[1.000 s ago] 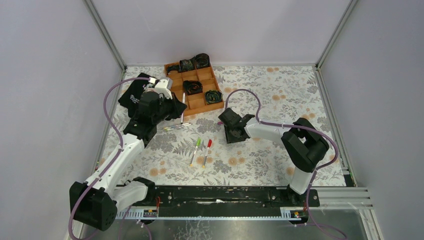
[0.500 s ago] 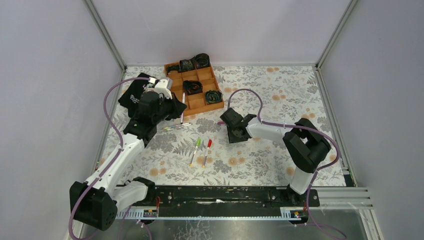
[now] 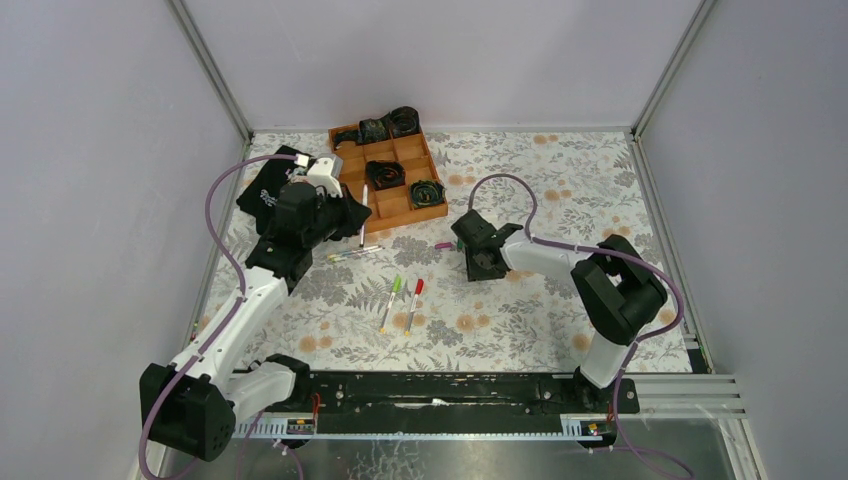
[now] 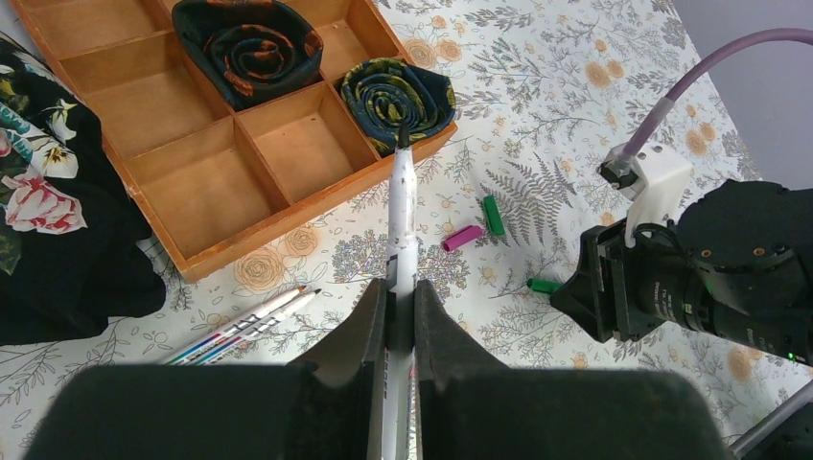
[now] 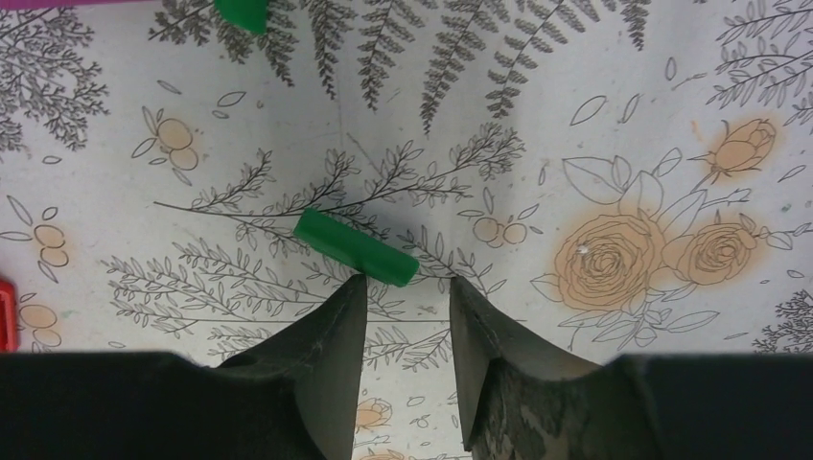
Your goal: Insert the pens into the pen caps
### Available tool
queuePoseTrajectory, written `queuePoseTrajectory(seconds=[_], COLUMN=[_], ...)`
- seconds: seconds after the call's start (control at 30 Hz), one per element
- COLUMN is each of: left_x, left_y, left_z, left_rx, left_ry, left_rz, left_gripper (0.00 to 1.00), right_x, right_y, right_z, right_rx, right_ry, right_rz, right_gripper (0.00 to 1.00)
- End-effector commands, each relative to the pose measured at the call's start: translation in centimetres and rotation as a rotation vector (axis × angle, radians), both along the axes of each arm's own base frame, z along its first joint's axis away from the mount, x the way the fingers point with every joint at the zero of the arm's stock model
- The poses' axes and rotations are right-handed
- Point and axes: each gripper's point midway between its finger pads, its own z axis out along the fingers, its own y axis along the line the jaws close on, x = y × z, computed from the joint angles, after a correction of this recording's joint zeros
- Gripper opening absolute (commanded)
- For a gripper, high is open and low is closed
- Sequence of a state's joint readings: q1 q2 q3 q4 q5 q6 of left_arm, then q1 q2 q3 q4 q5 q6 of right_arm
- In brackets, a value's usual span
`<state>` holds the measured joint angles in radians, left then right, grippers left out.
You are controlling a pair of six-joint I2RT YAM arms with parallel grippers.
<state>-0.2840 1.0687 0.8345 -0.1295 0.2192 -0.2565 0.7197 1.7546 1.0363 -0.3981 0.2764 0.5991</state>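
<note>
Green cap (image 5: 242, 11) half out of frame at the top edge

White pen (image 4: 401, 216) clamped, grn cap (image 5: 356, 248) lying flat.

Even bright overhead light, soft shadows, wrist cams' near edges blurred, no glare

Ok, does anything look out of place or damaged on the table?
Nothing damaged or spilled. A black floral cloth lies crumpled beside the wooden tray. The magenta cap and two green caps lie loose.
</note>
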Motion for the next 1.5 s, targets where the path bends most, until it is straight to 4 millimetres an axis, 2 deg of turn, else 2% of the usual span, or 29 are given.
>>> queuePoseTrajectory(seconds=[0.0,0.3,0.53,0.63,0.77,1.07,1.17,1.47], left_x=[0.7,0.8,1.0,1.0,1.0,0.8,0.7,0.4], left_y=[0.1,0.1,0.0,0.1,0.2,0.2,0.2,0.4], left_z=[1.0,0.9,0.7,0.7,0.8,1.2,1.5,1.9], left_rx=[-0.01,-0.017,-0.03,-0.034,-0.038,-0.052,-0.057,-0.059], left_ry=[-0.039,-0.033,-0.027,-0.025,-0.03,-0.038,-0.045,-0.055], left_rz=[0.001,0.001,-0.006,-0.005,-0.001,0.0,0.0,0.003], left_gripper=[0.0,0.0,0.0,0.0,0.0,0.0,0.0,0.0], right_x=[1.3,3.3,4.9,5.6,6.2,6.4,6.7,6.9], right_y=[-0.9,-1.0,0.3,0.7,1.3,3.7,4.1,4.3], right_z=[0.7,-0.1,-0.6,0.1,2.3,6.2,6.3,4.7], right_rx=[-0.01,-0.008,0.028,0.043,0.079,0.245,0.251,0.226], right_ry=[-0.035,-0.045,-0.045,-0.056,-0.088,-0.124,-0.126,-0.083], right_rz=[-0.014,-0.027,-0.014,-0.011,-0.007,-0.024,-0.022,-0.024], right_gripper=[0.43,0.41,0.4,0.39,0.39,0.41,0.41,0.35])
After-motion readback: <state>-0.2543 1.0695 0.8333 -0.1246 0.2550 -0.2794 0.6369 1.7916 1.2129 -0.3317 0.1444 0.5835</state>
